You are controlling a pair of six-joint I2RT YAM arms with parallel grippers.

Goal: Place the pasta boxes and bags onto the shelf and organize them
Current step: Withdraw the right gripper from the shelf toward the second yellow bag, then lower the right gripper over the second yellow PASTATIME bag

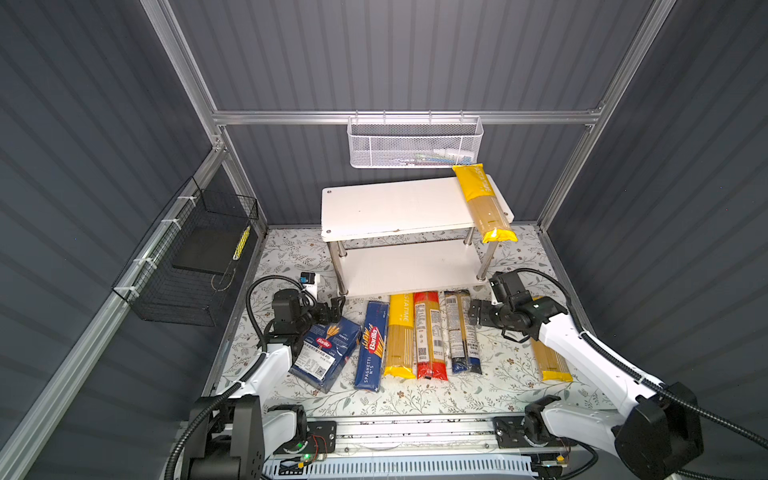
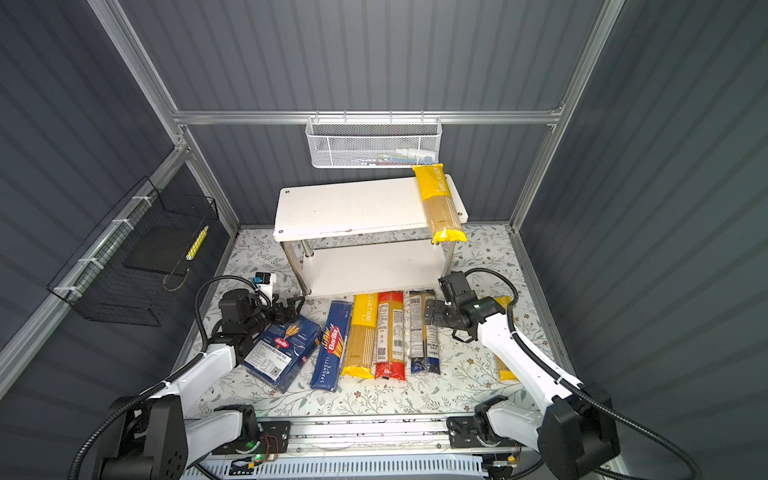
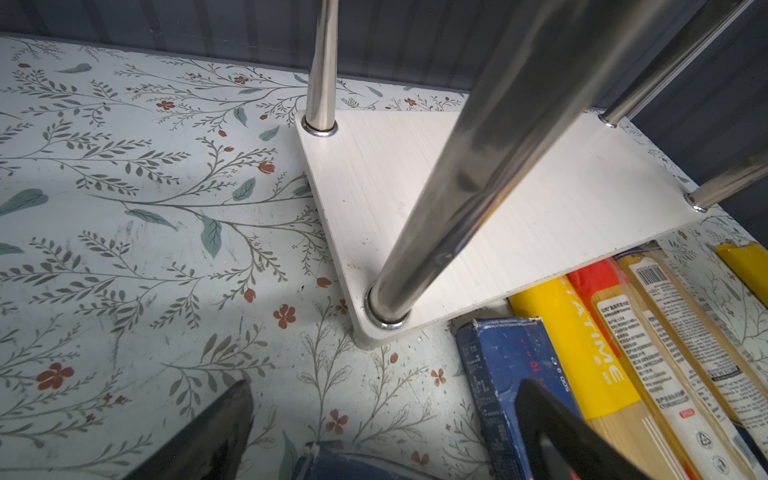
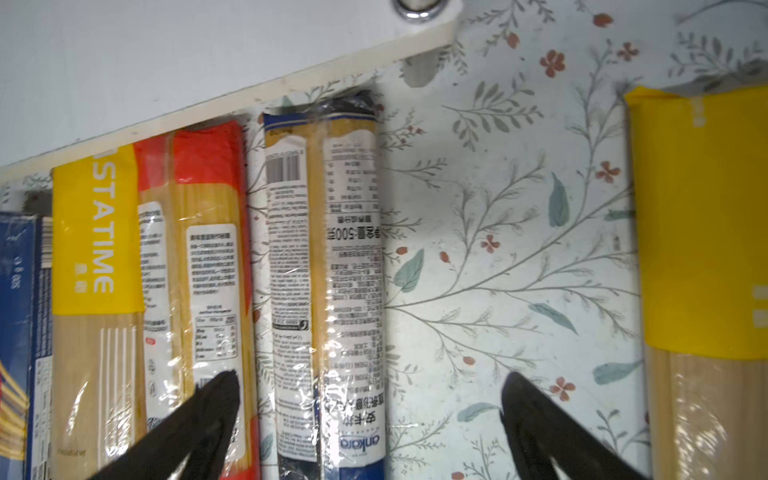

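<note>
The white two-tier shelf [image 1: 386,208] [image 2: 345,208] carries one yellow bag [image 1: 484,199] [image 2: 440,203] on its top board, overhanging the front edge. In front of it on the table lie a wide Barilla box [image 1: 326,353], a narrow spaghetti box [image 1: 372,345] [image 3: 507,374], a yellow bag [image 1: 401,336], a red-ended bag [image 1: 430,336] [image 4: 208,257] and a dark-blue-ended bag [image 1: 461,332] [image 4: 324,270]. Another yellow bag [image 1: 550,361] [image 4: 702,249] lies partly under the right arm. My left gripper [image 1: 336,305] [image 3: 382,415] is open and holds nothing, by the shelf's front left post. My right gripper [image 1: 476,318] [image 4: 372,390] is open above the dark-blue-ended bag.
A white mesh basket [image 1: 415,143] hangs on the back rail above the shelf. A black wire basket [image 1: 191,257] hangs on the left wall. A small white camera is mounted on the left gripper.
</note>
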